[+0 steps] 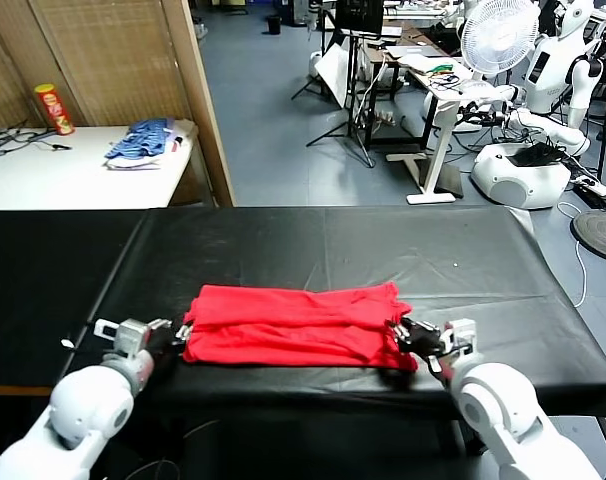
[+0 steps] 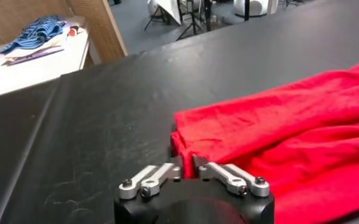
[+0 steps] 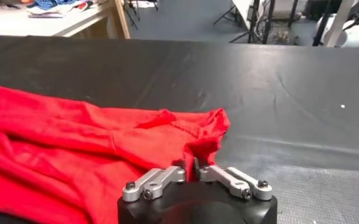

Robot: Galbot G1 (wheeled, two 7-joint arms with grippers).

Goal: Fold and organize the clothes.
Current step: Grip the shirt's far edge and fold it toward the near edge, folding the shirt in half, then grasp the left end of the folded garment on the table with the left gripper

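Head view shows the red T-shirt (image 1: 293, 328) lying folded into a long flat band across the near part of a table covered in black cloth (image 1: 333, 240), its length running from the robot's left to its right. The left gripper (image 1: 180, 333) sits at the shirt's left end, a little above the cloth near the table's front edge, and the right gripper (image 1: 403, 332) sits at the shirt's right end, about as high. From the left wrist camera the left gripper (image 2: 188, 167) has its jaws just opening, with a thin fold of the T-shirt (image 2: 277, 137) let go between the tips at the garment's corner. From the right wrist camera the right gripper (image 3: 192, 167) looks the same: jaws opening, a puckered edge of the T-shirt (image 3: 75, 146) let go between them. Both are letting go of the fabric a little above the tabletop, and the shirt lies wrinkled but spread between them. Farther back on the left stands a white table (image 1: 73, 175) with a pile of blue-and-white garments (image 1: 143, 142) and a red-and-yellow snack can (image 1: 55, 108) on it. Beyond the table on the right are a white standing fan (image 1: 498, 35) and another white robot (image 1: 543, 110).
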